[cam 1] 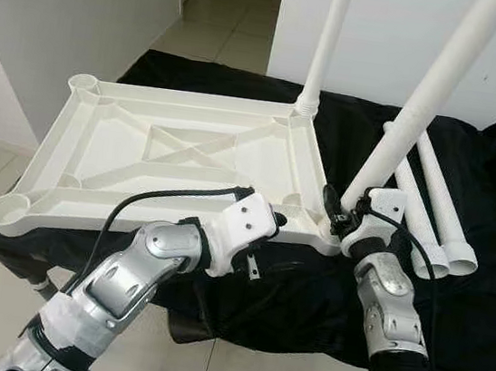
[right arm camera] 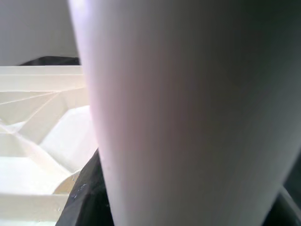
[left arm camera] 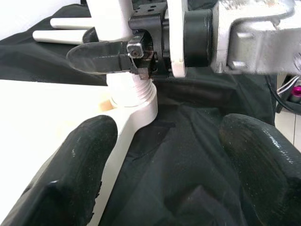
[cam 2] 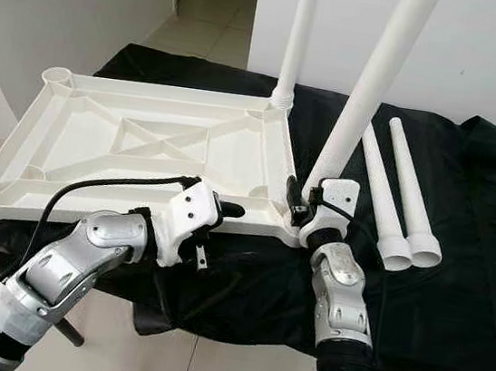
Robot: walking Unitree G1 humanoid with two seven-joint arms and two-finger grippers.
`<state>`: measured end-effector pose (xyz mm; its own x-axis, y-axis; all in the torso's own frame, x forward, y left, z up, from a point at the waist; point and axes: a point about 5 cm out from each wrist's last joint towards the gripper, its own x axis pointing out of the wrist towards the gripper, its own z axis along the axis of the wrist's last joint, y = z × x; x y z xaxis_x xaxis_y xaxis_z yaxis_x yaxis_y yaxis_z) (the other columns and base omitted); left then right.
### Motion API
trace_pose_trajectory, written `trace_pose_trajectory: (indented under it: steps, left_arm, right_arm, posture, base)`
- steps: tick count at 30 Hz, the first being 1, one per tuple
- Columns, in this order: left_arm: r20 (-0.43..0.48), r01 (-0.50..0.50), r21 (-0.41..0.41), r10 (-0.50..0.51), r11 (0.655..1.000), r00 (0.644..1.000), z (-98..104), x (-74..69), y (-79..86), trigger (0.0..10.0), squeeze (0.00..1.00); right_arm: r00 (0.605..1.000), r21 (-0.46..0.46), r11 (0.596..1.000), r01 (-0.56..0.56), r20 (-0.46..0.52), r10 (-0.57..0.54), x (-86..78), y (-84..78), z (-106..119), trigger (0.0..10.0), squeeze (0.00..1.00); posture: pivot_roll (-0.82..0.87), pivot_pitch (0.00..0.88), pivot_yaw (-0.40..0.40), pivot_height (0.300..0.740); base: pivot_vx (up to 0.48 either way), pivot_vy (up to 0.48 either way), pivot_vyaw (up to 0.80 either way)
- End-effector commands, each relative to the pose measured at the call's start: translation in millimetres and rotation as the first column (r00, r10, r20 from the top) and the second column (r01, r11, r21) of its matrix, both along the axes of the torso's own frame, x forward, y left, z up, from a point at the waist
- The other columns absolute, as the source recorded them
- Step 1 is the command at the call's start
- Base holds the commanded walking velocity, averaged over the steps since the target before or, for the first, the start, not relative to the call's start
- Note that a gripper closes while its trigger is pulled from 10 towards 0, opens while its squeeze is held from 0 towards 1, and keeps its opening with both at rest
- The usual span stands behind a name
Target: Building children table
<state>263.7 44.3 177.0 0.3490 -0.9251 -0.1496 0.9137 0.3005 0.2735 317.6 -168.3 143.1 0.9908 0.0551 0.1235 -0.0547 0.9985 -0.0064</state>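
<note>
Leg (cam 1: 424,99) threading into tabletop (cam 1: 179,154) corner socket.
My right gripper (cam 1: 346,219) is clenching it low; light, stiff, slick plastic. Left gripper (cam 1: 265,229) is hovering, fingers spread.

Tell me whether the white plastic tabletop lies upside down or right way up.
Upside down: the white plastic tabletop shows its ribbed underside and open corner sockets, lying on the black cloth, with one white leg standing in its far socket.
</note>
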Motion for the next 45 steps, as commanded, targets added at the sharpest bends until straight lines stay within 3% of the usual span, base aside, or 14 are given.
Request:
trace_pose_trajectory:
  steps: [1, 3, 9, 14, 23, 24, 25, 33, 39, 40, 41, 42, 45]
  left_arm:
    - [0.008, 0.034, 0.011, -0.034, 0.999, 0.999, -0.4, -2.1, -1.7, 10.0, 0.0]
    - [0.008, 0.034, 0.011, -0.034, 0.999, 0.999, -0.4, -2.1, -1.7, 10.0, 0.0]
    - [0.008, 0.035, 0.01, -0.036, 0.999, 0.999, -0.7, -2.4, -2.5, 10.0, 0.0]
    - [0.007, 0.036, 0.009, -0.036, 0.999, 0.999, -1.1, -2.6, -2.3, 10.0, 0.0]
    - [0.008, 0.035, 0.014, -0.035, 0.999, 0.999, -1.1, -2.0, -1.3, 10.0, 0.0]
    - [0.008, 0.035, 0.014, -0.035, 0.999, 0.999, -1.1, -2.1, -1.1, 10.0, 0.0]
    - [0.009, 0.034, 0.014, -0.035, 0.999, 0.999, -1.1, -2.2, -1.0, 10.0, 0.0]
    - [0.008, 0.034, 0.013, -0.034, 0.999, 0.999, -1.0, -2.5, -0.8, 10.0, 0.0]
    - [0.006, 0.028, 0.015, -0.028, 0.999, 1.0, -0.9, -1.0, 1.5, 10.0, 0.0]
    - [0.007, 0.026, 0.016, -0.027, 1.0, 1.0, -0.5, -0.3, 1.6, 10.0, 0.0]
    - [0.008, 0.026, 0.015, -0.026, 1.0, 1.0, -0.4, -0.4, 1.8, 10.0, 0.0]
    - [0.009, 0.025, 0.016, -0.025, 1.0, 1.0, -0.9, -0.1, 1.4, 10.0, 0.0]
    - [0.01, 0.025, 0.017, -0.025, 1.0, 1.0, -1.3, 0.2, 1.1, 10.0, 0.0]
  right_arm:
    - [0.978, -0.041, 0.987, 0.155, -0.132, -0.159, -9.1, -6.0, -24.1, 10.0, 0.0]
    - [0.978, -0.041, 0.987, 0.155, -0.132, -0.159, -9.1, -6.0, -24.1, 10.0, 0.0]
    - [0.937, 0.031, 0.943, 0.331, -0.131, -0.324, -21.1, 10.5, -23.4, 10.0, 0.0]
    - [0.954, 0.076, 0.953, 0.292, -0.101, -0.284, -22.4, 22.5, -18.4, 10.0, 0.0]
    - [0.945, 0.068, 0.945, 0.32, -0.096, -0.313, -23.5, 20.3, -12.3, 10.0, 0.0]
    - [0.942, 0.064, 0.943, 0.327, -0.095, -0.321, -24.4, 20.9, -11.2, 10.0, 0.14]
    - [0.947, 0.078, 0.946, 0.316, -0.083, -0.309, -25.0, 21.6, -8.9, 10.0, 1.0]
    - [0.957, 0.082, 0.953, 0.291, -0.033, -0.289, -25.3, 19.1, -1.4, 10.0, 1.0]
    - [0.987, 0.086, 0.983, 0.162, 0.008, -0.163, -20.8, 16.0, 4.2, 10.0, 1.0]
    - [0.993, 0.084, 0.99, 0.113, 0.007, -0.114, -19.7, 16.5, 3.5, 10.0, 0.62]
    - [0.997, 0.083, 0.993, 0.082, 0.006, -0.083, -19.5, 17.0, 2.7, 10.0, 0.62]
    - [0.999, 0.063, 0.997, 0.046, 0.01, -0.047, -19.2, 18.0, 1.2, 10.0, 0.0]
    - [1.0, 0.049, 0.999, 0.025, 0.011, -0.026, -19.0, 18.5, 0.0, 10.0, 0.0]
  posture:
    - [-0.06, 0.022, -0.015, 0.74]
    - [-0.06, 0.022, -0.015, 0.74]
    - [-0.05, 0.017, -0.019, 0.74]
    - [-0.05, 0.014, -0.016, 0.74]
    - [-0.05, 0.017, -0.012, 0.74]
    - [-0.05, 0.017, -0.012, 0.74]
    - [-0.05, 0.018, -0.012, 0.74]
    - [-0.05, 0.023, -0.01, 0.74]
    - [-0.05, 0.029, -0.006, 0.74]
    - [-0.05, 0.028, -0.005, 0.74]
    - [-0.05, 0.026, -0.004, 0.74]
    - [-0.06, 0.021, -0.003, 0.74]
    - [-0.06, 0.021, -0.003, 0.74]
  base:
    - [0.0, 0.0, 0.0]
    - [0.0, 0.0, 0.0]
    - [0.0, 0.0, 0.0]
    - [0.0, 0.0, 0.0]
    - [0.0, 0.0, 0.0]
    - [0.0, 0.0, 0.0]
    - [0.0, 0.0, 0.0]
    - [0.0, 0.0, 0.0]
    - [0.0, 0.0, 0.0]
    - [0.0, 0.0, 0.0]
    - [0.0, 0.0, 0.0]
    - [0.0, 0.0, 0.0]
    - [0.0, 0.0, 0.0]
